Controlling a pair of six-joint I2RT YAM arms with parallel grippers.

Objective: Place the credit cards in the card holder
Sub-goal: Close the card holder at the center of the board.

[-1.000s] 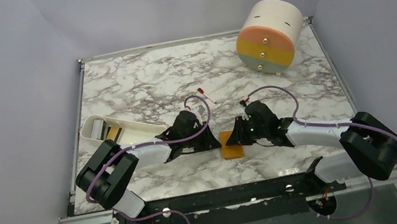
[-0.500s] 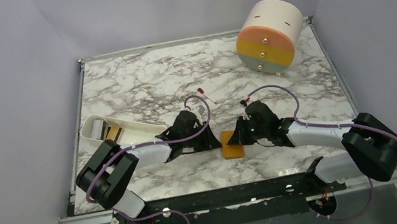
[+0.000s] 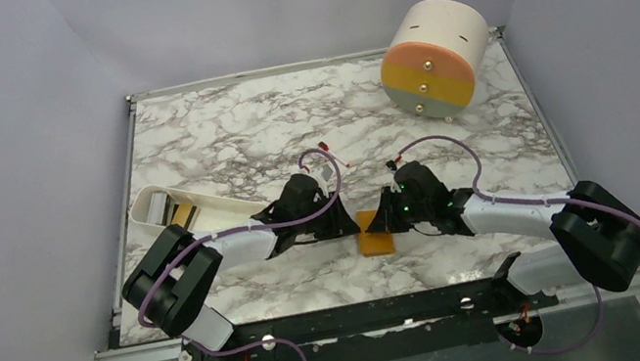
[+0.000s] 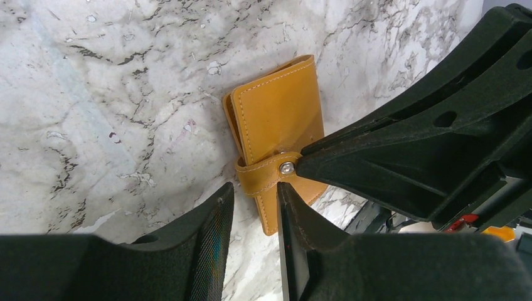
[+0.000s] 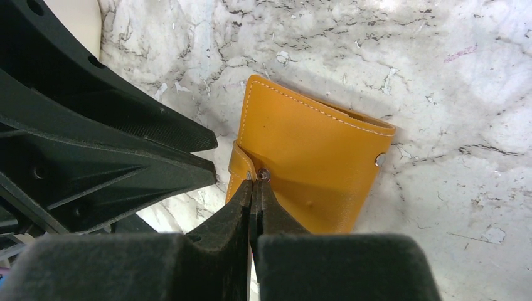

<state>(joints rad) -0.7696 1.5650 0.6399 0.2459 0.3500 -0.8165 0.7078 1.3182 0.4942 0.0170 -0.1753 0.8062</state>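
Observation:
The card holder, a closed orange-tan wallet with a snap strap, lies on the marble between my two grippers. It shows in the left wrist view and the right wrist view. My left gripper is narrowly open at the wallet's left edge, its tips beside the strap end with nothing held. My right gripper is shut, its tips pressed against the strap's snap stud. A golden-orange credit card and a silver-grey one lie in the white tray.
The white oblong tray sits at the left, close behind my left arm. A big cream-orange drum stands at the back right. A small red-and-white stick lies just behind the grippers.
My left gripper has opened slightly wider. The right gripper and the wallet have stayed put.

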